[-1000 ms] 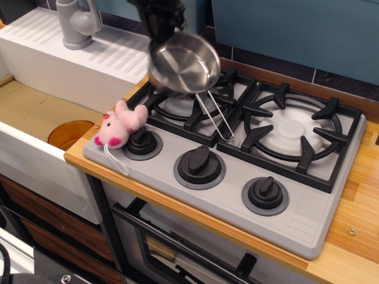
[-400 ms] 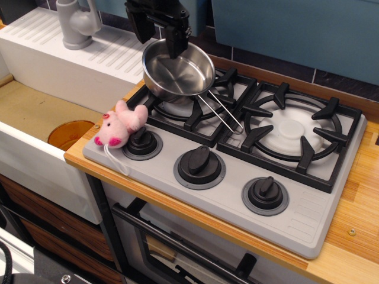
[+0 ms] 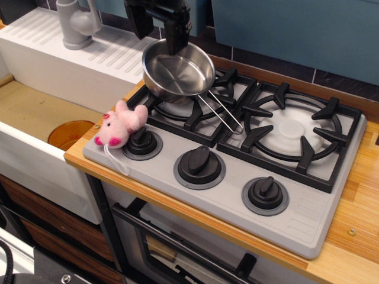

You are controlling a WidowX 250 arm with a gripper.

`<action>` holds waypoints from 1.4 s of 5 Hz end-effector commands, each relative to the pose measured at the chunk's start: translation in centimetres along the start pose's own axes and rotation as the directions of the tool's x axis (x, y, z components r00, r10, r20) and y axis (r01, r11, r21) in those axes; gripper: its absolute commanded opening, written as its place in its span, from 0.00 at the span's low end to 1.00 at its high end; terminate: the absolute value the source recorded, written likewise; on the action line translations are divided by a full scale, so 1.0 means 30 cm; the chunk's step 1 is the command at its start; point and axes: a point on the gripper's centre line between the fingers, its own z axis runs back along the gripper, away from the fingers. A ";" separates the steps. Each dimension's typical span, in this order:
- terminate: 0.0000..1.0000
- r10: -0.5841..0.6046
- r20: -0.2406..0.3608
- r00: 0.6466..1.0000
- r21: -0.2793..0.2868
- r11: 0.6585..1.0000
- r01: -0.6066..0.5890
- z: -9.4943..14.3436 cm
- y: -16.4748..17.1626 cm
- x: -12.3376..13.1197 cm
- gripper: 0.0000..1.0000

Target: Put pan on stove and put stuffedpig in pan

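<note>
Wooden counter (image 3: 355,236), grey stove (image 3: 296,219) set on it, white sink (image 3: 35,154) alongside

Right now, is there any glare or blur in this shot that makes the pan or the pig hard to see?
In the observation.image view, the pan is sharp, with soft bright reflections on its steel bowl but no washout; the stuffedpig is clear and evenly lit; the tool is dark, cropped by the top edge, its details hard to read.

wood counter (image 3: 355,236); white sink (image 3: 35,118); grey faucet (image 3: 77,23); teal wall panel (image 3: 296,29)
</note>
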 end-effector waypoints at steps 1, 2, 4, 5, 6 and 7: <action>0.00 -0.029 0.051 0.998 0.041 0.999 0.027 0.126 -0.004 0.040 1.00; 0.00 -0.021 0.050 0.999 0.035 0.999 0.019 0.118 -0.014 0.005 1.00; 0.00 -0.012 0.051 0.999 0.063 0.998 0.008 0.109 -0.046 -0.099 1.00; 0.00 -0.006 0.074 0.997 0.076 0.997 0.000 0.070 -0.060 -0.168 1.00; 0.00 -0.005 0.109 0.994 0.087 0.996 -0.005 0.010 -0.077 -0.238 1.00; 0.00 -0.002 0.141 0.990 0.115 0.993 -0.014 -0.051 -0.088 -0.300 1.00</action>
